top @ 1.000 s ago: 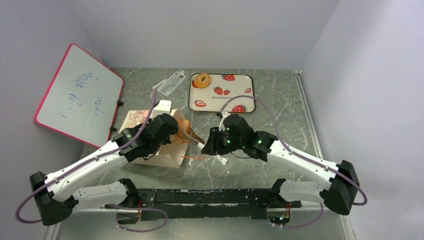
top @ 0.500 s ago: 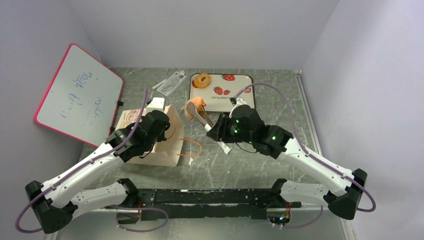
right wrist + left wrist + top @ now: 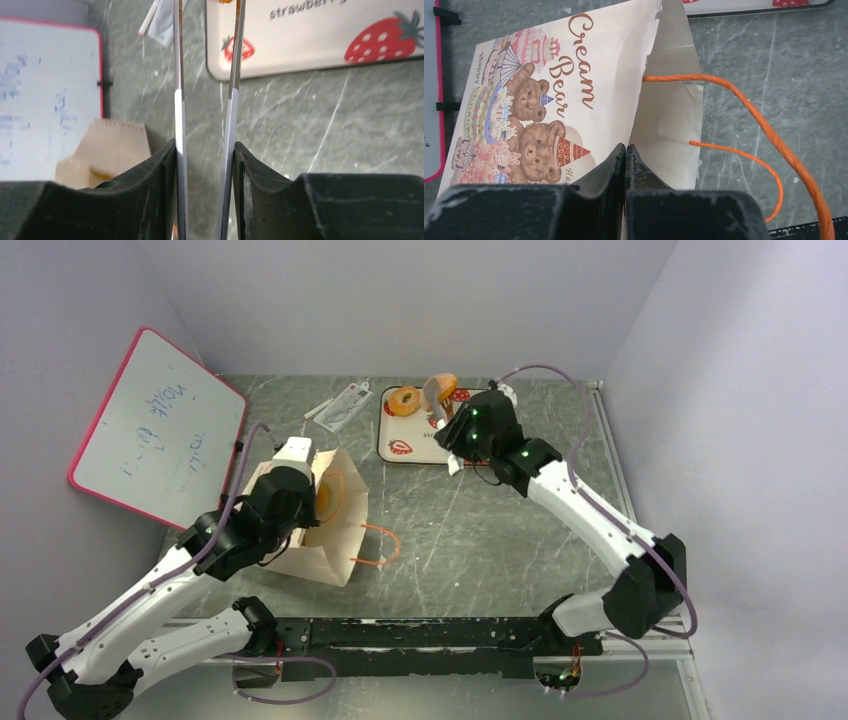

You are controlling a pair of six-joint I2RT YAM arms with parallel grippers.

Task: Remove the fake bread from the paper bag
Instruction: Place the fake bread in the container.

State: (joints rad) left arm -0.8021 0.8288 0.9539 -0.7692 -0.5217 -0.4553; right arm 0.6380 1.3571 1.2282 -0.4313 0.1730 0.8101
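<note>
1. Since half a second ago, the right arm has swung from mid-table out to the far side. The piece of fake bread [image 3: 441, 386] is now well clear of the paper bag [image 3: 318, 540] and up by the strawberry tray [image 3: 300, 45].
2. We see that piece pinched at the tip of metal tongs [image 3: 231, 75]. The right wrist view only catches a sliver of it at the top edge.
3. The right gripper [image 3: 205, 152] is clamped narrow on the tongs' 2 arms.
4. 1 ring-shaped piece [image 3: 405, 400] lies on the tray's left end, just beside the held piece.
5. The left gripper [image 3: 625, 156] is closed tight on the bag's top edge. The bag sits left of centre on the table [image 3: 480, 540], its orange handles [image 3: 375, 545] trailing toward the middle.
6. Something orange shows in the bag's mouth, but we can't tell what.
7. A whiteboard [image 3: 155, 430] leans at the left, with a clear packet [image 3: 340, 405] between it and the tray.
</note>
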